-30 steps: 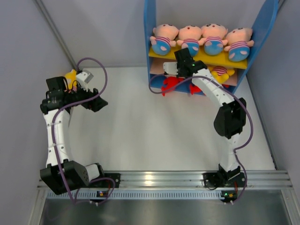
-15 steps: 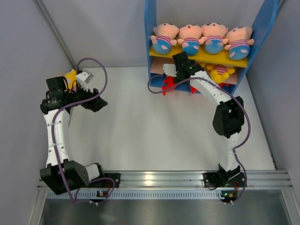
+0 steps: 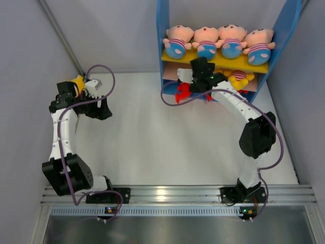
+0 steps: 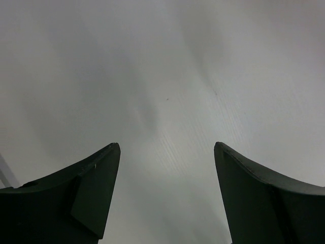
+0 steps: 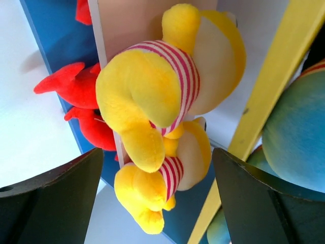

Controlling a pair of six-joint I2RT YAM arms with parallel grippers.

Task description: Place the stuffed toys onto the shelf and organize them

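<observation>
The shelf (image 3: 164, 35) stands at the back of the table, with several boy dolls (image 3: 205, 41) in a row on its yellow board (image 5: 274, 91). Two yellow figures (image 5: 152, 86) in red-striped shirts lie side by side on the pinkish middle board (image 5: 127, 20). My right gripper (image 5: 158, 152) is open just in front of them, a finger on each side, touching neither. Red sharks (image 5: 76, 86) lie on the blue base below. Another yellow toy (image 3: 77, 81) lies on the table behind my left arm. My left gripper (image 4: 166, 147) is open over bare table.
Tall blue side panels (image 3: 284, 30) close in the shelf's ends. Grey walls (image 3: 30, 46) stand at the left and the right of the white table (image 3: 152, 137). The right arm (image 3: 238, 104) reaches in from the front right.
My right gripper has opened and let go of a yellow figure on the middle board, drawing back a little. The left arm has come down and slightly left.
</observation>
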